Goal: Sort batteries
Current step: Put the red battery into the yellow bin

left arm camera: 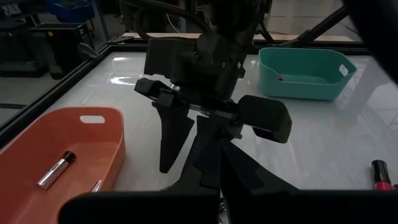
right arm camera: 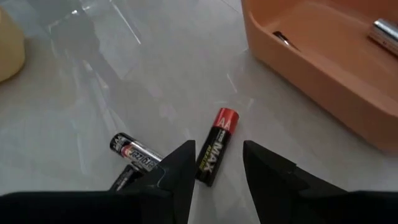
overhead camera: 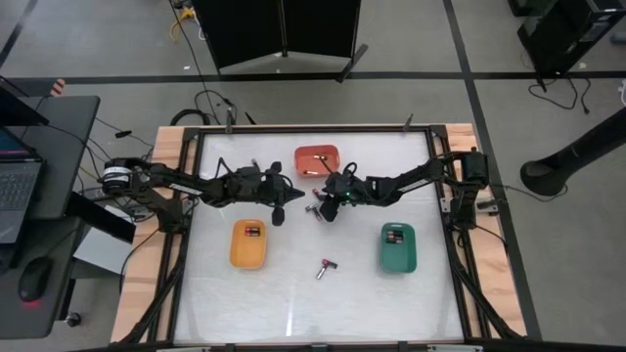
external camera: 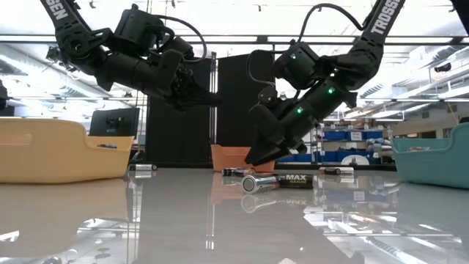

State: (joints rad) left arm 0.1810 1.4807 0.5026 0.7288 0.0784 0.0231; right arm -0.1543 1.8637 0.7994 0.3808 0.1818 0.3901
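Your right gripper [right arm camera: 216,168] hangs low, fingers parted and empty, straddling an AA battery [right arm camera: 216,147] lying flat on the white table [overhead camera: 293,293] just beside the orange tray [overhead camera: 317,156]. Its long axis runs out between the fingers, red-banded end pointing away from the wrist. Second battery [right arm camera: 134,151] lies close by, angled across. Left gripper [overhead camera: 277,208] waits near the yellow tray [overhead camera: 248,243]; it is shut and empty.
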